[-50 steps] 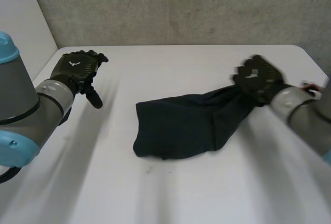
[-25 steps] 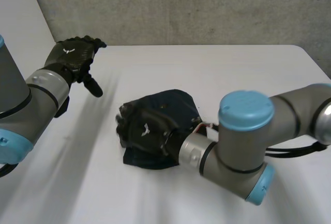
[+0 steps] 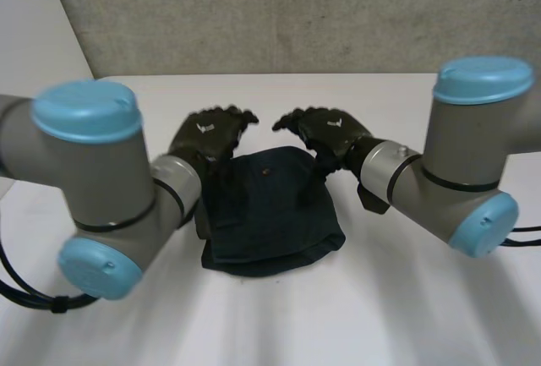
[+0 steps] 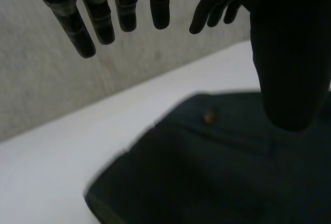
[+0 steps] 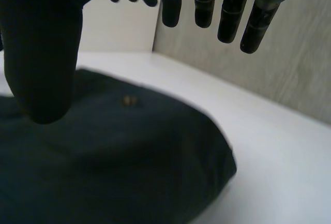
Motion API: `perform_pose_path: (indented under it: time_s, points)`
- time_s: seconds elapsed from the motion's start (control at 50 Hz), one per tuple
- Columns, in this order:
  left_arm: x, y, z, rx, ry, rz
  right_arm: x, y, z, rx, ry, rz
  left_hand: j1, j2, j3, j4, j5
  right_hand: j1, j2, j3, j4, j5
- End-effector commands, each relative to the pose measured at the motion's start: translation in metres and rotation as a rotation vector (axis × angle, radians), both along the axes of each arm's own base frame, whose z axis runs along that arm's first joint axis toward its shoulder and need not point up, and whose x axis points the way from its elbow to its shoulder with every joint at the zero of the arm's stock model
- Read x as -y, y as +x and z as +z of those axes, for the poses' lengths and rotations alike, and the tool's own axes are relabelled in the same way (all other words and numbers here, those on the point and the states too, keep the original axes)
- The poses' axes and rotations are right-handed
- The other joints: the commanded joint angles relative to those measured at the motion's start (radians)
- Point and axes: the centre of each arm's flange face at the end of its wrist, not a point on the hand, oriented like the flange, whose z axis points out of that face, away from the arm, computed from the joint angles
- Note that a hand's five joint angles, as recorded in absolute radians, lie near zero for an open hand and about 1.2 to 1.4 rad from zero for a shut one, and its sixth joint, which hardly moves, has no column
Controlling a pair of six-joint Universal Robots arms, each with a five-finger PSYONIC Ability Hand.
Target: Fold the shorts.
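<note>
1. The shorts [image 3: 270, 214] lie as a compact dark bundle in the middle of the table [image 3: 423, 315], already doubled over, with the button [image 3: 269, 171] facing up near the far edge.
2. The left hand [image 3: 210, 133] is at the bundle's 11 o'clock. Its fingers [image 4: 124, 12] hang straight and a little spread, clear of the cloth and holding nothing.
3. The right hand [image 3: 331, 132] mirrors it at 1 o'clock. Its fingers [image 5: 204, 1] are likewise straight, slightly parted and empty.
4. The two hands nearly meet at 12 o'clock above the far edge, palms down and thumbs over the cloth. This placing suits either pressing the fold flat or taking the far edge together.
5. The fold looks mostly done, though the near edge at 6 o'clock bulges unevenly.
6. If another fold is meant, each hand needs a far corner, drawn toward 6 o'clock evenly so the layers do not skew.
7. The cloth is limp, so a one-sided pull would likely drag the bundle.
</note>
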Motion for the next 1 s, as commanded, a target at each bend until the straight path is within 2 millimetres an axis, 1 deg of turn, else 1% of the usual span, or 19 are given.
perform_pose_path:
  time_s: [0.02,0.12,0.2,0.34,0.4,0.46,0.48,0.54,0.56,0.58,0.6,0.62,0.64,0.66,0.7,0.74,0.8,0.86,1.0]
  points:
    - [0.006,0.003,-0.044,0.119,0.092,0.087,0.010,0.003,-0.041,-0.091,0.090,-0.037,-0.021,0.001,-0.016,-0.007,-0.016,-0.028,-0.042,-0.038,-0.059,-0.065]
    - [0.004,0.011,-0.069,0.244,0.202,0.093,0.009,0.001,-0.061,-0.164,0.099,-0.022,-0.021,0.001,-0.016,-0.007,-0.016,-0.028,-0.042,-0.038,-0.059,-0.065]
    - [0.001,0.014,-0.076,0.278,0.239,0.088,0.010,-0.001,-0.068,-0.237,0.050,-0.023,-0.021,0.001,-0.016,-0.007,-0.016,-0.028,-0.042,-0.038,-0.059,-0.065]
    - [0.000,0.012,-0.071,0.272,0.229,0.077,0.010,-0.005,-0.071,-0.321,-0.017,-0.015,-0.024,-0.002,-0.019,-0.010,-0.019,-0.028,-0.042,-0.038,-0.059,-0.065]
    - [0.001,0.012,-0.067,0.265,0.220,0.076,0.008,-0.006,-0.065,-0.316,-0.026,-0.015,-0.027,-0.005,-0.022,-0.013,-0.022,-0.028,-0.042,-0.038,-0.059,-0.065]
    - [0.002,0.011,-0.050,0.244,0.178,0.075,0.007,-0.007,-0.049,-0.288,-0.055,-0.028,-0.030,-0.008,-0.025,-0.016,-0.025,-0.028,-0.042,-0.038,-0.059,-0.065]
    - [0.003,0.011,-0.044,0.235,0.164,0.076,0.008,-0.008,-0.033,-0.258,-0.096,-0.043,-0.030,-0.008,-0.025,-0.016,-0.025,-0.028,-0.042,-0.038,-0.059,-0.065]
    - [0.006,0.013,-0.013,0.178,0.096,0.080,0.010,-0.011,-0.004,-0.189,-0.178,-0.092,-0.036,-0.014,-0.030,-0.022,-0.031,-0.028,-0.042,-0.038,-0.059,-0.065]
    - [0.009,0.018,0.008,0.141,0.051,0.091,0.012,-0.016,0.019,-0.128,-0.229,-0.147,-0.036,-0.014,-0.030,-0.022,-0.031,-0.028,-0.042,-0.038,-0.059,-0.065]
    - [0.011,0.022,0.021,0.115,0.024,0.101,0.013,-0.018,0.027,-0.106,-0.246,-0.170,-0.038,-0.017,-0.033,-0.025,-0.034,-0.028,-0.042,-0.038,-0.059,-0.065]
    - [0.013,0.026,0.031,0.097,0.003,0.111,0.013,-0.025,0.051,-0.048,-0.292,-0.236,-0.039,-0.017,-0.033,-0.025,-0.034,-0.028,-0.042,-0.038,-0.059,-0.065]
    - [0.018,0.035,0.052,0.060,-0.045,0.135,0.014,-0.029,0.059,-0.025,-0.303,-0.266,-0.039,-0.017,-0.033,-0.025,-0.034,-0.028,-0.042,-0.038,-0.059,-0.065]
    - [0.020,0.040,0.064,0.041,-0.071,0.149,0.015,-0.035,0.069,-0.004,-0.316,-0.304,-0.039,-0.017,-0.033,-0.025,-0.034,-0.028,-0.042,-0.038,-0.059,-0.065]
    - [0.022,0.045,0.075,0.023,-0.099,0.161,0.019,-0.050,0.088,0.032,-0.343,-0.382,-0.039,-0.017,-0.033,-0.025,-0.034,-0.028,-0.042,-0.038,-0.059,-0.065]
    - [0.025,0.059,0.108,-0.033,-0.175,0.196,0.021,-0.064,0.105,0.053,-0.369,-0.458,-0.039,-0.017,-0.033,-0.025,-0.034,-0.028,-0.042,-0.038,-0.059,-0.065]
    - [0.027,0.066,0.125,-0.070,-0.210,0.215,0.018,-0.082,0.125,0.060,-0.399,-0.530,-0.039,-0.017,-0.033,-0.025,-0.034,-0.028,-0.042,-0.038,-0.059,-0.065]
    - [0.027,0.080,0.146,-0.113,-0.227,0.245,0.015,-0.094,0.136,0.051,-0.398,-0.570,-0.041,-0.020,-0.036,-0.028,-0.037,-0.028,-0.042,-0.038,-0.059,-0.065]
    - [0.025,0.091,0.150,-0.107,-0.181,0.273,0.016,-0.104,0.138,0.025,-0.370,-0.592,-0.047,-0.026,-0.042,-0.034,-0.042,-0.028,-0.042,-0.038,-0.059,-0.065]
    - [0.018,0.094,0.151,-0.094,-0.136,0.260,0.013,-0.106,0.138,0.011,-0.345,-0.583,-0.050,-0.029,-0.045,-0.037,-0.045,-0.028,-0.042,-0.038,-0.059,-0.065]
